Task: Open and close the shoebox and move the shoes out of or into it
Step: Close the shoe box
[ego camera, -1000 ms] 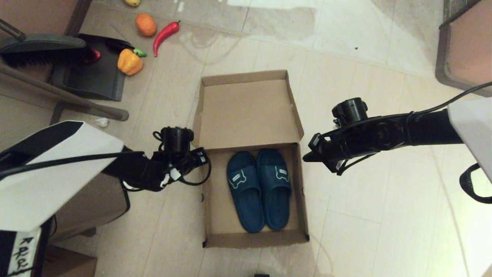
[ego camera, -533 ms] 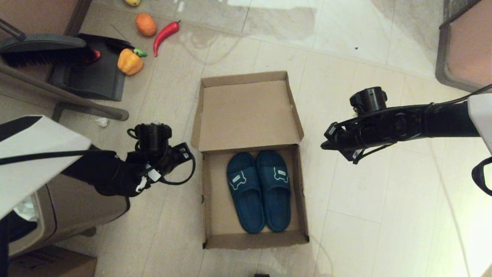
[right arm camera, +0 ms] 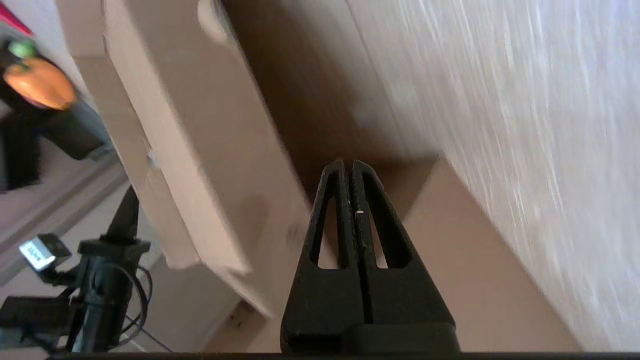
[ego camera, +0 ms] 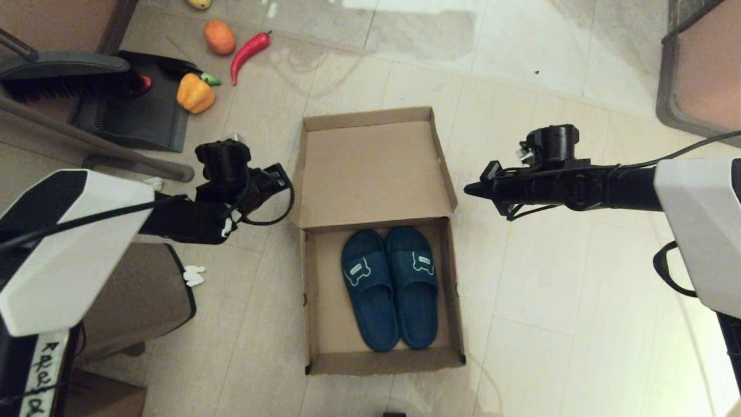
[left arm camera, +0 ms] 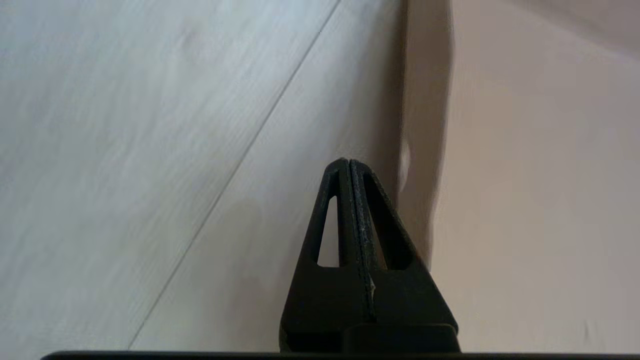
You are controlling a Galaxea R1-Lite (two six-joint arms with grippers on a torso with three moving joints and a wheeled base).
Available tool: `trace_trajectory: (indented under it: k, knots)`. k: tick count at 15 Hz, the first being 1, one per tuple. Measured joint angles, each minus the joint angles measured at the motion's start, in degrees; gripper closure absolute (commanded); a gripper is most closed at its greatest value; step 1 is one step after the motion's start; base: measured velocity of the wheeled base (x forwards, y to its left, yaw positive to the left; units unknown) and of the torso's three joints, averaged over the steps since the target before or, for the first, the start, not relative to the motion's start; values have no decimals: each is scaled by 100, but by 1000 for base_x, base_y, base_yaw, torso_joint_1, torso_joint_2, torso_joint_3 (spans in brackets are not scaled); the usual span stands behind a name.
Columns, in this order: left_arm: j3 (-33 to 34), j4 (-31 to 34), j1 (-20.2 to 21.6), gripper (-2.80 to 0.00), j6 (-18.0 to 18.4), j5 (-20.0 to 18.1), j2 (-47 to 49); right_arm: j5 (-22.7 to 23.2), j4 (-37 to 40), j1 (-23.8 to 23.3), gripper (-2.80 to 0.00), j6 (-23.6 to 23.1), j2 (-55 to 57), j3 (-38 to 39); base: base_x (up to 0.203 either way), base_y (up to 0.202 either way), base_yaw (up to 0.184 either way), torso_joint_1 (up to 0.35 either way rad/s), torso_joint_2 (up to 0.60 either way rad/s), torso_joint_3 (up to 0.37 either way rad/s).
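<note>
The brown shoebox (ego camera: 312, 324) lies open on the floor, its flap lid (ego camera: 370, 171) folded back flat away from me. Inside it the pair of teal-blue shoes (ego camera: 389, 285) lie side by side, white logos on the straps. My left gripper (ego camera: 282, 174) hovers shut and empty just left of the lid's left edge; its wrist view shows the shut gripper (left arm camera: 348, 162) beside the lid's side wall (left arm camera: 425, 100). Off the lid's right edge my right gripper (ego camera: 470, 190) hangs shut on nothing; in its wrist view it (right arm camera: 348, 164) points at the lid's side wall (right arm camera: 170, 150).
A tan bin (ego camera: 139, 289) stands under my left arm. At the back left are a black dustpan (ego camera: 139, 110) and brush (ego camera: 63, 75), an orange pepper (ego camera: 195, 92), a red chilli (ego camera: 248, 53) and an orange fruit (ego camera: 219, 36). Furniture stands at the far right (ego camera: 700, 69).
Both arms moved away from me, from beside the box's tray to beside the open lid. The left one swung out left, then came back in. Box and shoes stayed put.
</note>
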Motion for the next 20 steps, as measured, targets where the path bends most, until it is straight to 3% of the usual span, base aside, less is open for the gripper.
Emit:
trace_trajectory:
  k: [3,6,20]
  knots:
    - [-839,21,-51,0,-1,-349,524,246,-582,9,0,536,152,-20,0,0,0,0,0,0]
    - [-967,49,-142,0,-4,-571,727,653,-1102,42,0,1042,275,-20,0,0,0,0,0,0]
    - [-955,232,-455,0,26,-598,768,593,-1426,-183,0,1087,691,-18,0,0,0,0,0,0]
